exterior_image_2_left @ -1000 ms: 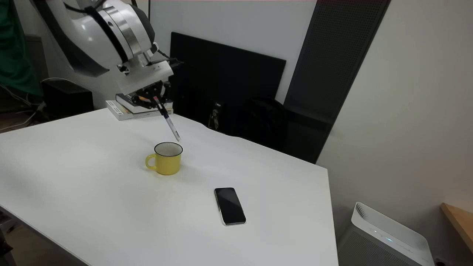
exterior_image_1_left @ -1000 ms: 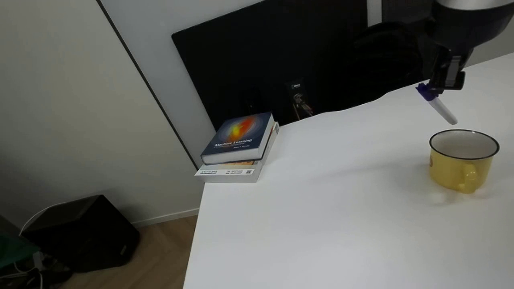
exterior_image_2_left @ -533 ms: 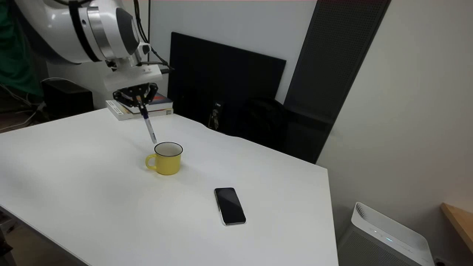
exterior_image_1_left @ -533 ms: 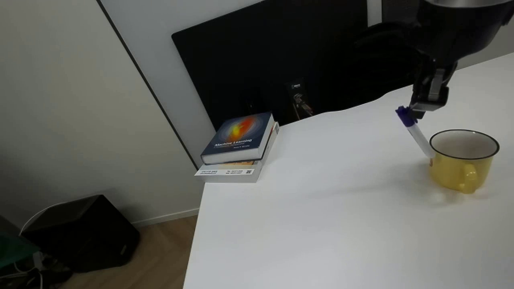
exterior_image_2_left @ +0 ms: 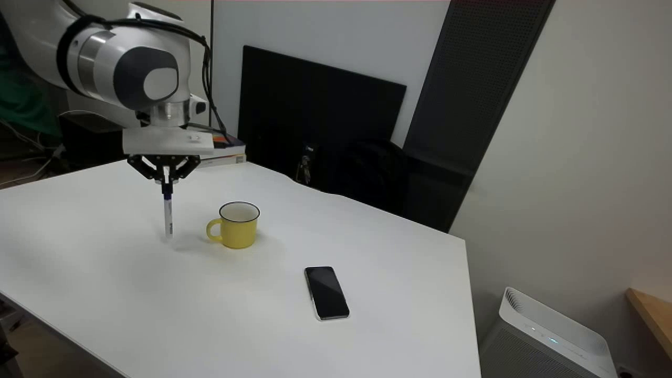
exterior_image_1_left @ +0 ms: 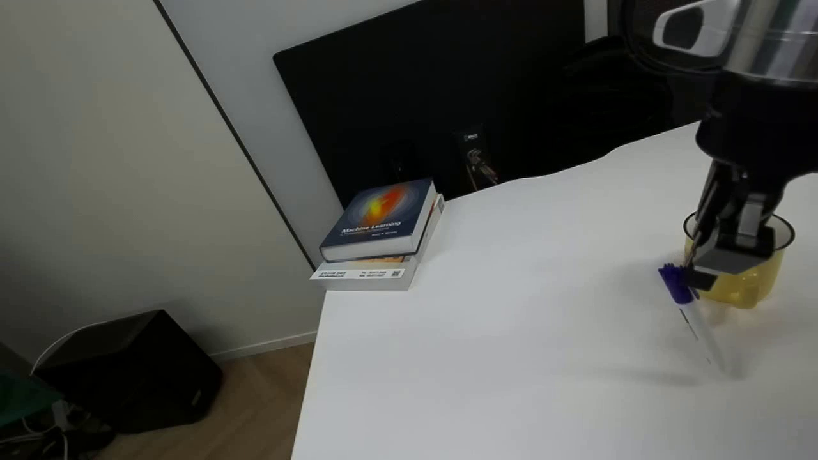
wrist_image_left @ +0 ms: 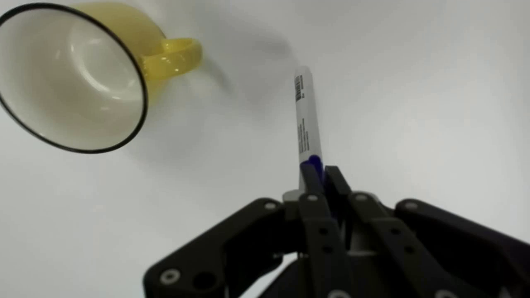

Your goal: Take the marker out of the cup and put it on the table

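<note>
The slim white marker (wrist_image_left: 307,116) with a purple-blue cap is outside the yellow, black-rimmed cup (exterior_image_2_left: 239,235), just off its handle, with its capped end clenched in the black two-finger gripper (wrist_image_left: 323,175). The edges of the smooth white table (exterior_image_2_left: 252,325) that show lie well apart from it, with broad white surface between. In both exterior views its long axis runs steeply down, white end lowest; whether that end touches, I cannot tell. Beyond the cup from the marker lies a black rectangular phone (exterior_image_2_left: 327,293); two stacked books (exterior_image_1_left: 377,220) sit at a corner.
</note>
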